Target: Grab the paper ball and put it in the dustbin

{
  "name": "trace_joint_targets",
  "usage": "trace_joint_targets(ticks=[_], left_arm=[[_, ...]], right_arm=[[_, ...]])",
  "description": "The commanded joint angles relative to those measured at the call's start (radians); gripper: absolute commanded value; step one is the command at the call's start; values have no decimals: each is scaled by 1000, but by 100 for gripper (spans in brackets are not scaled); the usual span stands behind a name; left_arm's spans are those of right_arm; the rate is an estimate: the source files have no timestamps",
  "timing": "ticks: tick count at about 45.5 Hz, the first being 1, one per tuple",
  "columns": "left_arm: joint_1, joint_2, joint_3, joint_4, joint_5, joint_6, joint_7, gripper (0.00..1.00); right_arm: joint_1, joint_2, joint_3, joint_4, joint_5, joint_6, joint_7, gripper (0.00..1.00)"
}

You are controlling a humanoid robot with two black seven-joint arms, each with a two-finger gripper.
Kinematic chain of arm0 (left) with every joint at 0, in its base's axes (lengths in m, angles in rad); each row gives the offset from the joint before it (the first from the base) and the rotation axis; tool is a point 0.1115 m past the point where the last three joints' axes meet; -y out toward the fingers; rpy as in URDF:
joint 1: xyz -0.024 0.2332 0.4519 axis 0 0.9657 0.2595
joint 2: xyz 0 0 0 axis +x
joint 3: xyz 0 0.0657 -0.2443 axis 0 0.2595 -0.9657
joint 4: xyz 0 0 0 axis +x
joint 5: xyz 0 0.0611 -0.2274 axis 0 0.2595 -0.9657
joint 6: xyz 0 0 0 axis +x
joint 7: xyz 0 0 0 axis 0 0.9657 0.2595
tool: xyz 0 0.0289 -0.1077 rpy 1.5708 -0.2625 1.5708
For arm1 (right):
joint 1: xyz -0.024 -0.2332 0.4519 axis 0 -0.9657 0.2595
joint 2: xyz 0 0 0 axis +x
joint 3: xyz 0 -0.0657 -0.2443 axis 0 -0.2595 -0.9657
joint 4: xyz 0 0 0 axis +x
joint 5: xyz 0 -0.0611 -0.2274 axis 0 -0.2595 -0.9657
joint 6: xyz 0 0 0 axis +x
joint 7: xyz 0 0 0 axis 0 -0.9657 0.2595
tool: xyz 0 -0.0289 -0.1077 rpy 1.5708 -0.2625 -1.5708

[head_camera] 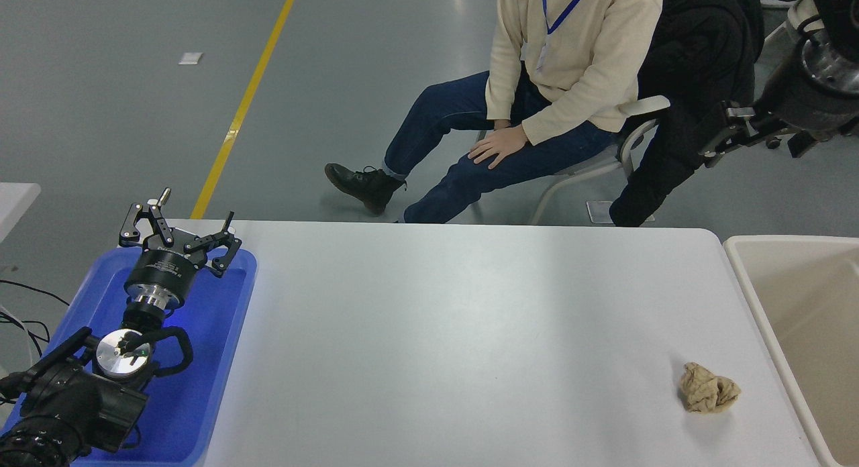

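Note:
The paper ball [708, 388], a crumpled tan wad, lies on the white table [470, 333] near its front right corner. Just to its right stands the cream dustbin [746, 289], cut off by the picture's right edge. My right gripper [713, 139] hangs high at the upper right, far behind the ball and off the table; it shows against a black jacket, so its state is unclear. At the lower left my left gripper [191, 215] is parked open over the blue tray, holding nothing.
A shallow blue tray [215, 359] lies along the table's left edge under the left arm. A person in a cream sweater sits on a chair [604, 165] beyond the far edge, a black jacket hanging on its back.

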Motion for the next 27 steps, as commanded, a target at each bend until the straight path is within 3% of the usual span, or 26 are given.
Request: trace_joint_targets(ticks=[1, 16, 27], left_arm=[[0, 0, 0, -1, -1, 0, -1, 100], [0, 0, 0, 1, -1, 0, -1, 100], [0, 0, 0, 1, -1, 0, -1, 100]], right_arm=[[-18, -6, -35, 5, 9, 0, 0, 100], [-112, -38, -8, 21, 26, 0, 0, 100], [-321, -64, 60, 10, -45, 0, -5, 100]])
